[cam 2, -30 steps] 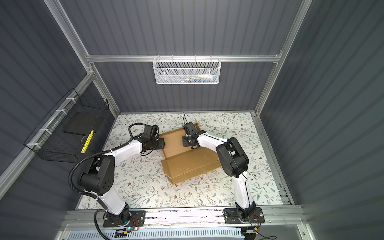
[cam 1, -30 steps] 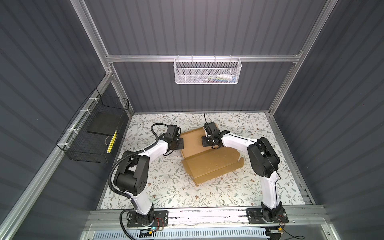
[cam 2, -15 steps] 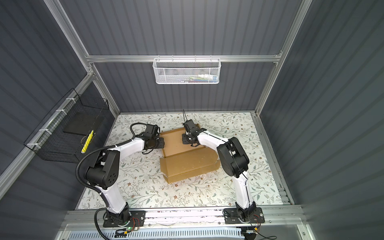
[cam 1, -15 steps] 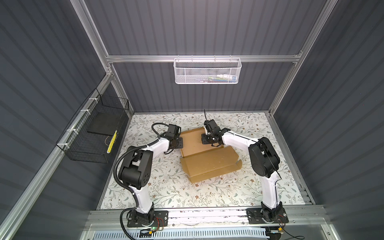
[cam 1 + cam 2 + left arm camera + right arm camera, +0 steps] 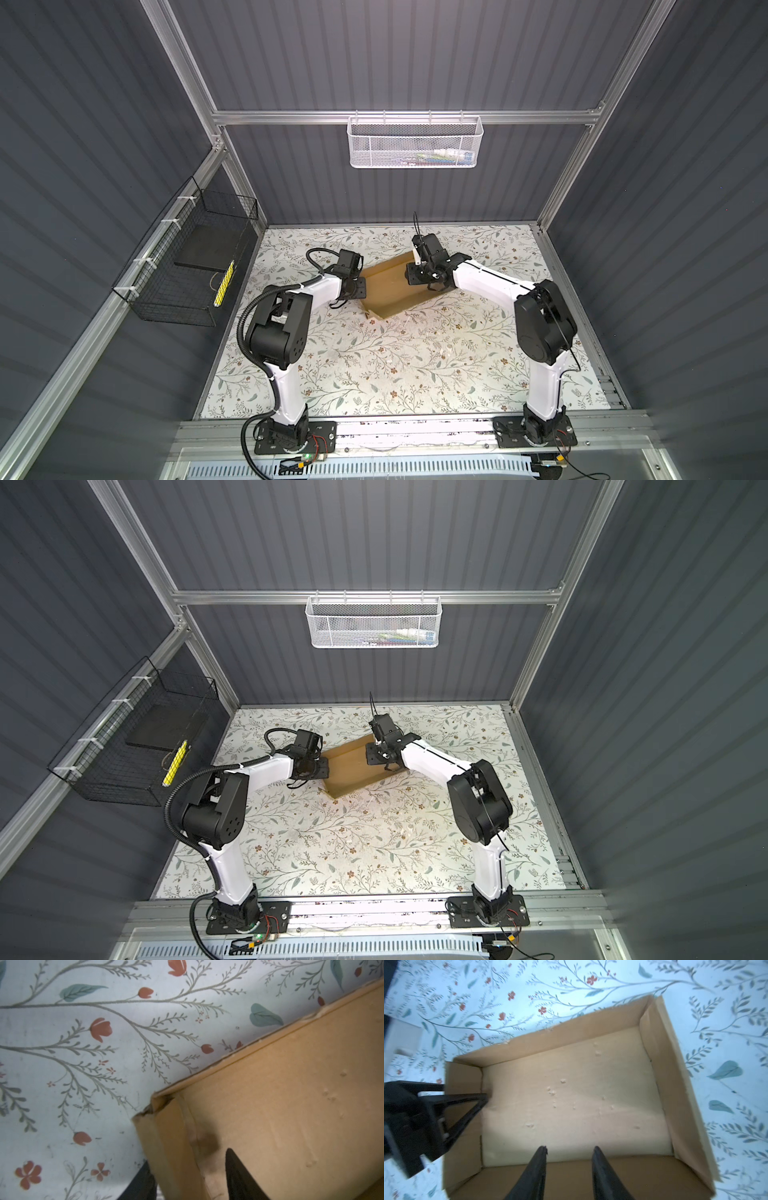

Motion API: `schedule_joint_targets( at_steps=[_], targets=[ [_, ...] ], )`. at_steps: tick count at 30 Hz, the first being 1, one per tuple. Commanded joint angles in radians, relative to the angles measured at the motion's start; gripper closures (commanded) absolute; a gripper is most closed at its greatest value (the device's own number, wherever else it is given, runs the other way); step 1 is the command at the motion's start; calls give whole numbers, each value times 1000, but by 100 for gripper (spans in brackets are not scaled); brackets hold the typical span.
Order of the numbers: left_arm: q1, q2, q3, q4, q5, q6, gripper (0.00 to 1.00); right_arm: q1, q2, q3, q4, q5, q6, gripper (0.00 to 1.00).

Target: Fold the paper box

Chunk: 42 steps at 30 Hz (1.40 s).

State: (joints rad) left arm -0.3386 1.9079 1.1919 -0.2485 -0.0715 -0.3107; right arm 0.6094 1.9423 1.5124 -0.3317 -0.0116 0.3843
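Observation:
The paper box (image 5: 390,286) sits as an open brown cardboard tray at the back middle of the table in both top views. Its pale floor (image 5: 571,1105) and raised walls show in the right wrist view. My left gripper (image 5: 359,288) straddles the tray's left short wall (image 5: 172,1147). One finger (image 5: 481,1098) is inside the tray and the other is outside, with a gap left beside the inner one. My right gripper (image 5: 570,1148) hangs open above the tray's pale floor and has nothing between its fingers. In a top view the right gripper (image 5: 426,280) is over the tray's right part.
The table has a floral cover (image 5: 395,361). A white mesh basket (image 5: 415,143) hangs on the back rail. A black wire basket (image 5: 199,257) on the left wall holds a black slab. Both arm bases stand at the front edge.
The broad cardboard panel that spread toward the table's front no longer lies there, and the cardboard now shows as a compact tray. The left arm's elbow has shifted slightly.

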Motion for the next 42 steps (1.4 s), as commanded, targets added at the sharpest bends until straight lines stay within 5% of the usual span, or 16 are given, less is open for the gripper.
schedule_joint_targets(
  at_steps=[1, 28, 42],
  targets=[
    [6, 20, 27, -15, 0, -5, 49, -2, -110, -23, -13, 12, -13, 60],
    [13, -306, 117, -241, 6, -55, 48, -82, -765, -250, -349, 293, -5, 49],
    [-35, -655, -128, -501, -107, -301, 52, -304, -834, -472, -267, 141, 58, 49]
  ],
)
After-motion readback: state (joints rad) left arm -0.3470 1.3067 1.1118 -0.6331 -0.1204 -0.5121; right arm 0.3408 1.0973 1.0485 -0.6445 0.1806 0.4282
